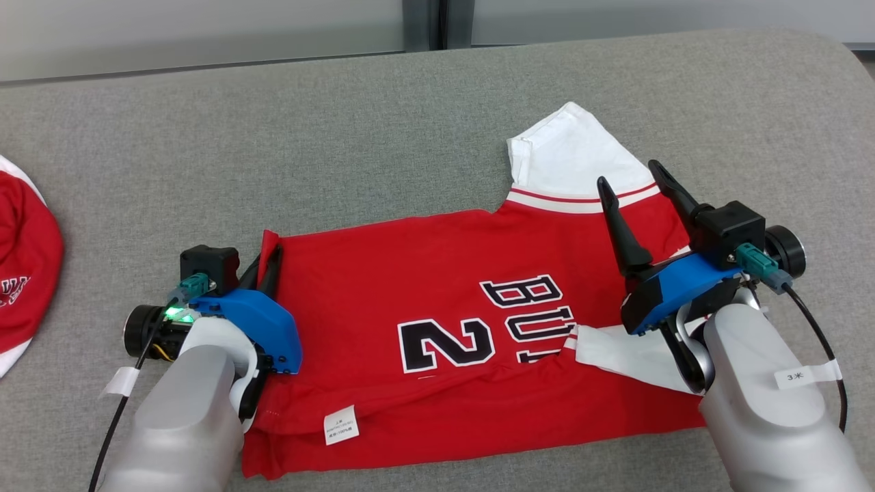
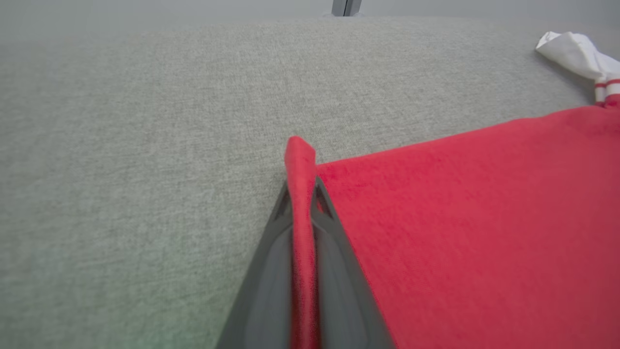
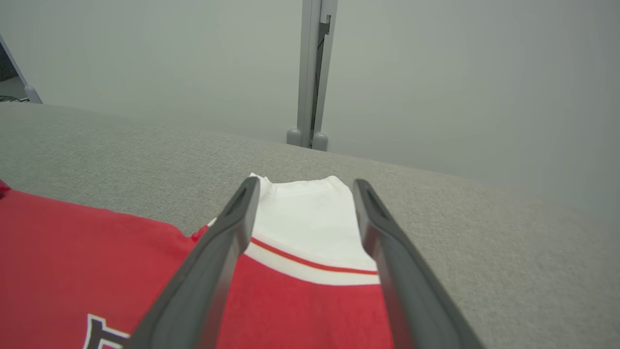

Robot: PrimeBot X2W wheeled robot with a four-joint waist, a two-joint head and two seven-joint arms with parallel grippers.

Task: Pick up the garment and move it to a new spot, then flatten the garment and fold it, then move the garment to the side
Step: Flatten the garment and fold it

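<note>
Crosswise, the shirt (image 1: 437, 307) stretches left to right.
Left gripper (image 1: 270, 263) pinches its corner (image 2: 300, 150); right gripper (image 1: 632, 176) hangs spread over the sleeve (image 1: 567, 150).

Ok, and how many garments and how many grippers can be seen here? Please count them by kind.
Garments: 2 (the red jersey, and a second red garment at the left edge)
Grippers: 2 (the left gripper, the right gripper)
Total: 4
</note>
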